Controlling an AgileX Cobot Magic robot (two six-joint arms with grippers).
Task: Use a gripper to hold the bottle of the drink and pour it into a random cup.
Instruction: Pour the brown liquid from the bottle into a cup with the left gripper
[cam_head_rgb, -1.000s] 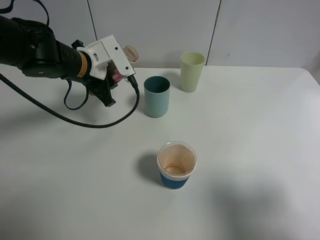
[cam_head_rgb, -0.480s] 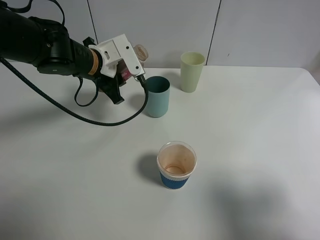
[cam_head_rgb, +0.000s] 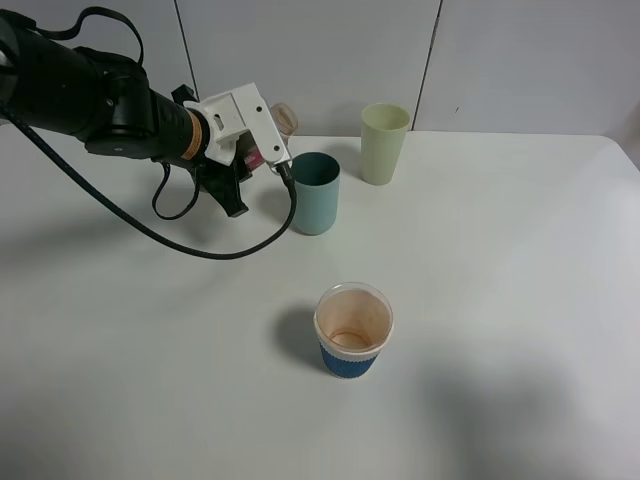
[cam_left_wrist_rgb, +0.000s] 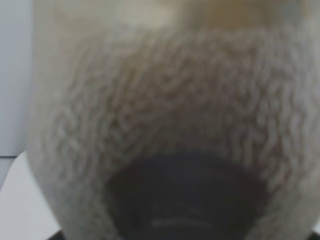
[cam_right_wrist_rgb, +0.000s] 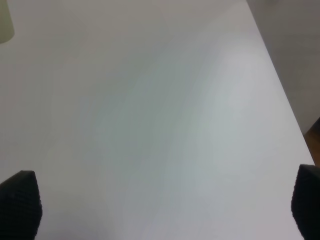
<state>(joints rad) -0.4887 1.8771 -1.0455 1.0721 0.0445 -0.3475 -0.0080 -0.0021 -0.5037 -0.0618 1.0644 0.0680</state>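
My left gripper (cam_head_rgb: 250, 142), white and blocky on a black arm, is shut on the bottle (cam_head_rgb: 283, 119). The bottle is tilted, its pink-red label shows under the gripper, and its open neck points toward the teal cup (cam_head_rgb: 314, 192). The neck is just up and left of the cup's rim. In the left wrist view the bottle (cam_left_wrist_rgb: 165, 125) fills the picture as a blur, with foamy brownish drink (cam_left_wrist_rgb: 160, 115) inside. My right gripper (cam_right_wrist_rgb: 162, 205) is open above bare table; its black fingertips (cam_right_wrist_rgb: 20, 202) stand far apart. It does not show in the exterior view.
A pale yellow-green tumbler (cam_head_rgb: 384, 143) stands behind and right of the teal cup; its edge shows in the right wrist view (cam_right_wrist_rgb: 5, 22). A white paper cup with a blue sleeve (cam_head_rgb: 353, 330) stands nearer the front. The white table (cam_head_rgb: 500, 300) ends at a wall.
My left arm has carried the bottle to the right, toward the teal cup, bringing its neck close to the cup's rim. The cups have not moved.
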